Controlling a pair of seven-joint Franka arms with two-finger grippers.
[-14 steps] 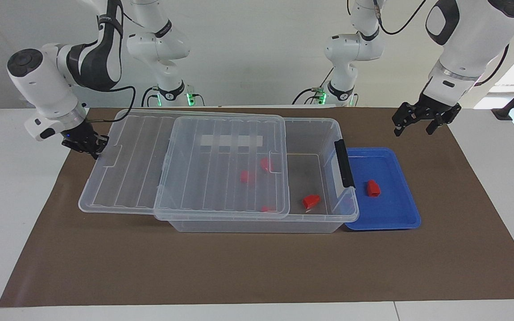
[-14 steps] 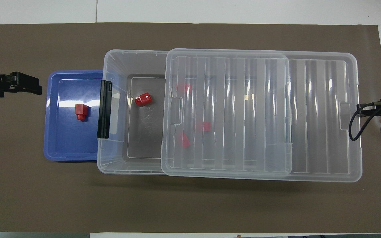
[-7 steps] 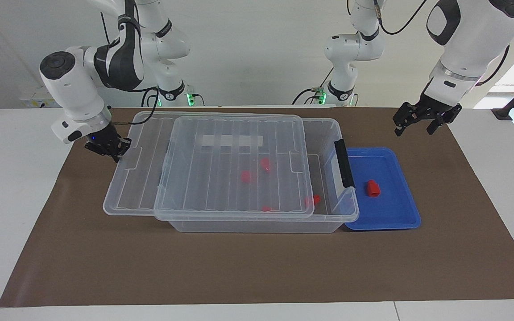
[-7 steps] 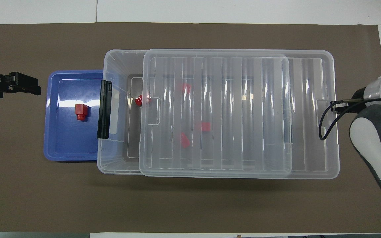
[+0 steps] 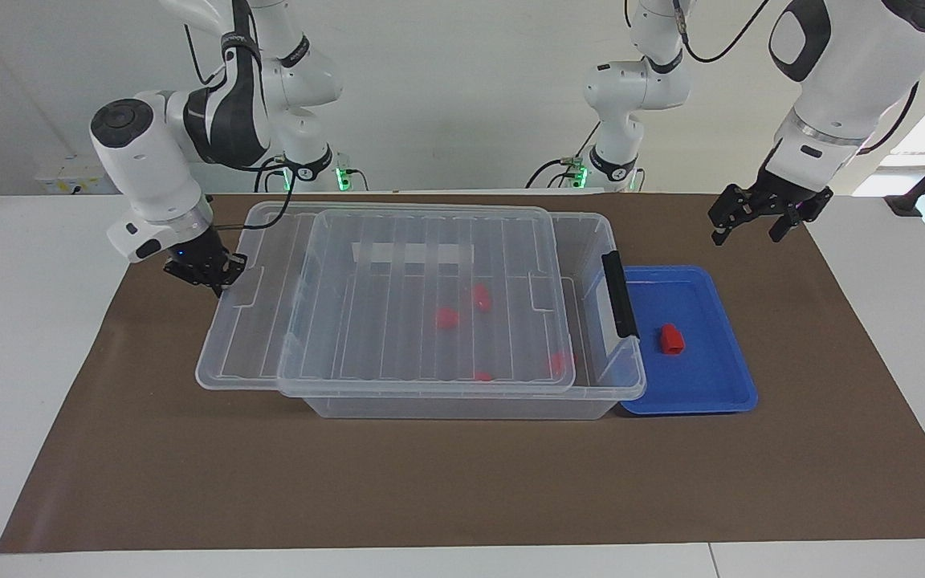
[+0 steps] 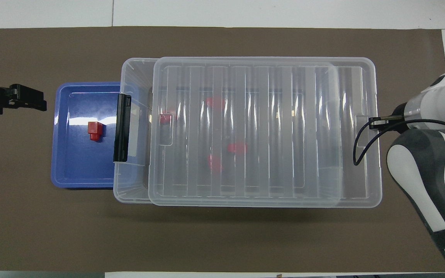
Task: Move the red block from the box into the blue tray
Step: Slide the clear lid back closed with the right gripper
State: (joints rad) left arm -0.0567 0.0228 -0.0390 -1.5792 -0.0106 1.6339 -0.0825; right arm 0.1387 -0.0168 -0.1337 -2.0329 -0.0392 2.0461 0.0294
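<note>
Now ribbed clear lid [image 5: 422, 301] askew atop box [image 5: 603, 241], right fingers [image 5: 213, 277] pinching its rim, left fingers [image 5: 719, 233] spread, oblong red block [image 5: 672, 339] in blue tray [image 5: 719, 385].

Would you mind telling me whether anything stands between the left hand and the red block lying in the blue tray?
Nothing visible does. The red block lies uncovered in the blue tray, and the left hand is over the mat beside the tray's edge farther from the box, with open air between them. The box stands beside the tray.

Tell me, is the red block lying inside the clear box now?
No, the red block lies in the blue tray, beside the box, whose lid covers only other red pieces.
</note>
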